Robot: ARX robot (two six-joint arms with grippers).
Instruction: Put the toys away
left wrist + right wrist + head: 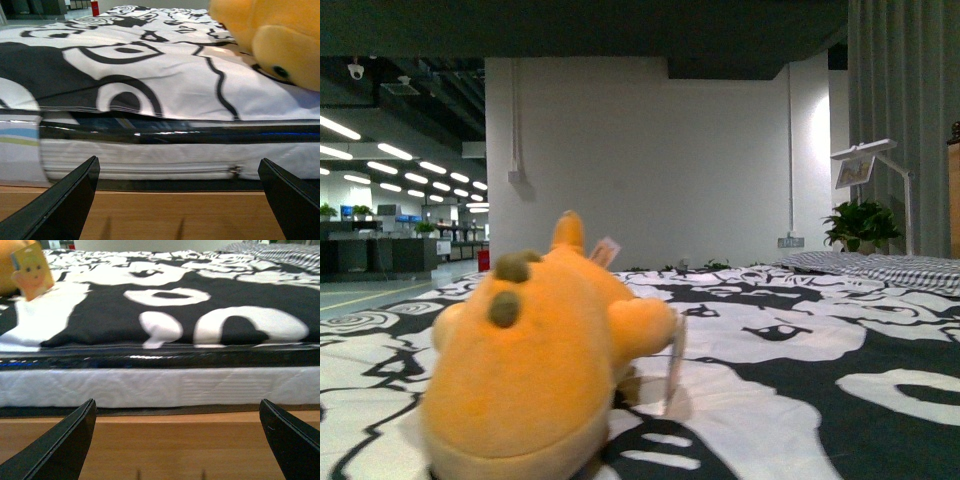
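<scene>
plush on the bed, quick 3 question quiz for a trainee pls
1. True or false: the plush lies on the cover.
2. The left gripper is: A open and empty, B shut on the plush, C shut on the cover.
3. Fill in: the cover's pattern is black and ____.

Key: 1 true; 2 A; 3 white.
</scene>
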